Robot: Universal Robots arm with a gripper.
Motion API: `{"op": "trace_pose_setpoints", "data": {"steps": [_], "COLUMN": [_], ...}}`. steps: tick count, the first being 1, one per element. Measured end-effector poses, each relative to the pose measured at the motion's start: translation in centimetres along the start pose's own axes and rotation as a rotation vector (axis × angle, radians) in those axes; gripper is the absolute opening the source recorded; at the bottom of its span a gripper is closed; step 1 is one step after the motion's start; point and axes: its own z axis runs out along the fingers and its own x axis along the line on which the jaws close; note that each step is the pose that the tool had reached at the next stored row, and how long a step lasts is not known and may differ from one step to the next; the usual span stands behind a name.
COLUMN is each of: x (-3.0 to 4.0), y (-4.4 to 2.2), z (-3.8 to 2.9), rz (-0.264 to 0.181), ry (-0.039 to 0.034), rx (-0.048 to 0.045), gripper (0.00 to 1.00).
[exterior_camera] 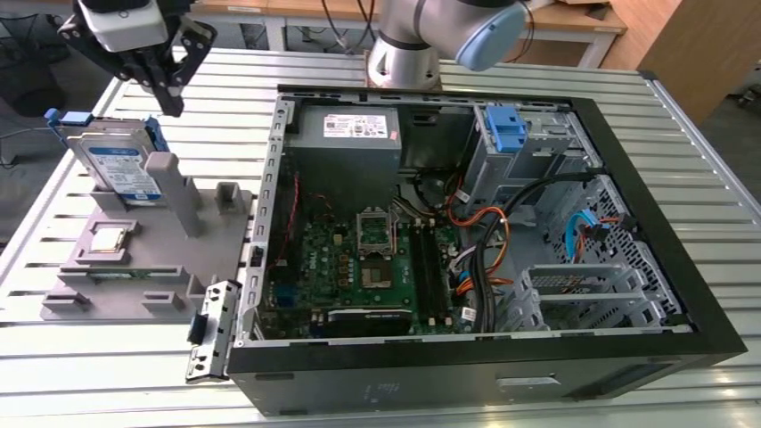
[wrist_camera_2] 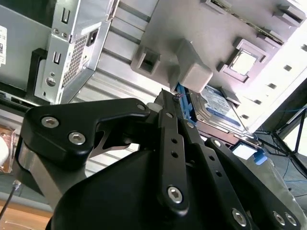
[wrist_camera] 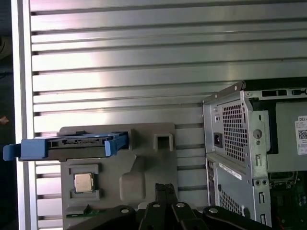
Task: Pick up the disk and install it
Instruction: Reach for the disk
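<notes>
The disk [exterior_camera: 119,165] stands on edge in a slot of the grey holder [exterior_camera: 178,267], at the exterior view's left. It is a silver drive with a white-and-blue label in a blue carrier. In the first wrist view the disk [wrist_camera: 72,143] appears edge-on with blue tabs at both ends, and in the second wrist view the disk [wrist_camera_2: 220,108] lies just past the fingers. My gripper [exterior_camera: 170,102] hangs above the disk's far end, a little to the exterior view's right, without touching it. In both wrist views the gripper [wrist_camera: 165,188] [wrist_camera_2: 167,95] has its fingers pressed together with nothing between them.
An open computer case [exterior_camera: 666,232] takes up the middle and the exterior view's right, with a blue bracket [exterior_camera: 505,129] in its drive bay and a grey power supply [exterior_camera: 345,134]. A small square chip [exterior_camera: 110,239] sits on the holder. The slatted metal table [exterior_camera: 48,357] ends close at the exterior view's left.
</notes>
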Motion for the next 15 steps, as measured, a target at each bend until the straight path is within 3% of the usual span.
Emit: {"op": "trace_pose_setpoints", "data": {"steps": [4,7,15], "x": [1.29,1.85,2.02], "y": [-0.1,-0.15,-0.16], "z": [0.1,0.15,0.16], "rz": [0.0,0.0,0.0], "ry": [0.0001,0.0,0.0001], "rx": [0.0001,0.0,0.0001], "gripper": [0.11,0.11,0.11]}}
